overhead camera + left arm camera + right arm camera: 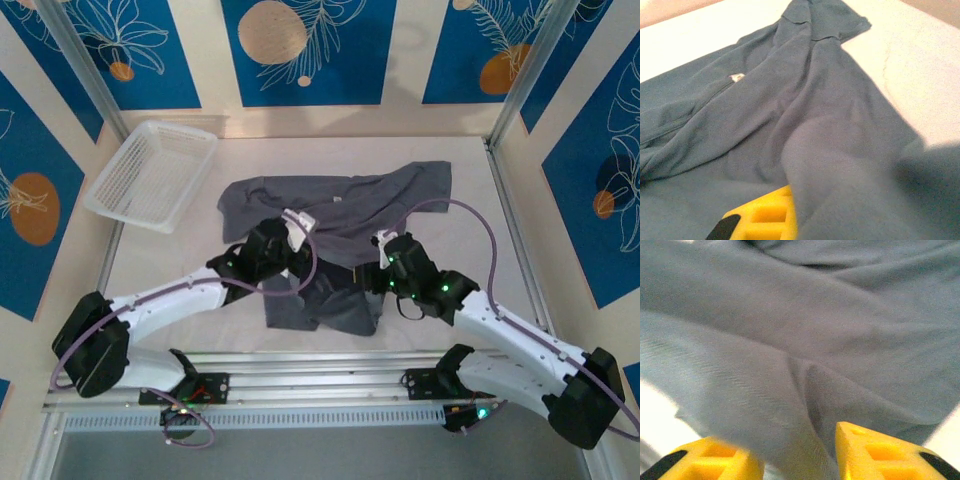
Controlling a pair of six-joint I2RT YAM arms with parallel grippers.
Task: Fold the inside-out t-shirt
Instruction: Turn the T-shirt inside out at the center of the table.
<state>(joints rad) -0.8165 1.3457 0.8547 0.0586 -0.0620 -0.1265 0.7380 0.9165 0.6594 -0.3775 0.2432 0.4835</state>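
The inside-out t-shirt (340, 205) lies crumpled on the worktop (170, 260), most of it spread beyond both grippers, with a bunched part behind them near the arm bases. The left gripper (298, 222) is closed, pinching a fold of the cloth. The right gripper (799, 460) stands partly parted, a ridge of grey cloth in its gap. A white mesh basket (150, 170) sits well off beyond the left gripper's left

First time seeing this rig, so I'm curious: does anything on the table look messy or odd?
Yes. The plain slate-grey cotton t-shirt lies rumpled and bunched, not flat, with a small white label showing outside. The white mesh basket sits askew.
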